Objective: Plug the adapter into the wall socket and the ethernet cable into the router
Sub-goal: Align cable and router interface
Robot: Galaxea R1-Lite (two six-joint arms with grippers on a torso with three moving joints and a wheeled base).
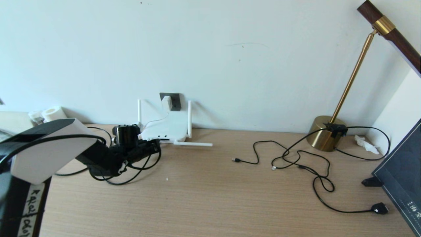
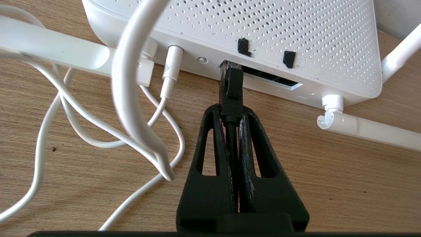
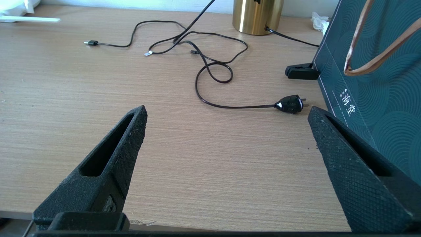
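1. Gripping the ethernet cable (image 2: 231,141) just behind its plug, the left gripper (image 2: 232,113) has its two black fingers (image 2: 210,154) pressed together on the thin black cord, low over the wooden table (image 1: 210,197)
2. The plug's tip sits at the mouth of the dark slot on the front edge of the router (image 2: 269,36); how far in it has gone cannot be made out, since the plug body covers the opening
3. In the head view the left gripper (image 1: 154,146) is mostly masked by its own arm and loops of black cable, so the grip shows only in the left wrist view
4. A white cord (image 2: 131,108) hangs blurred across the left wrist view, and more white cord loops on the table beside the gripper
5. The right gripper (image 3: 227,115) hovers over bare table with its fingers spread wide, holding and touching nothing; it does not appear in the head view
6. Beyond it lie thin black cables (image 3: 210,65) and a black mains plug (image 3: 291,104), close to a dark green bag (image 3: 371,85) that is cut off at the frame edge
7. Farther back, the router (image 1: 166,130) lies flat against the wall with two antennas upright and one lying on the table
8. Behind it, the adapter (image 1: 166,103) sits in the wall socket (image 1: 176,98), covering its left part
9. A brass lamp (image 1: 324,131) stands at the far right, its head cut off
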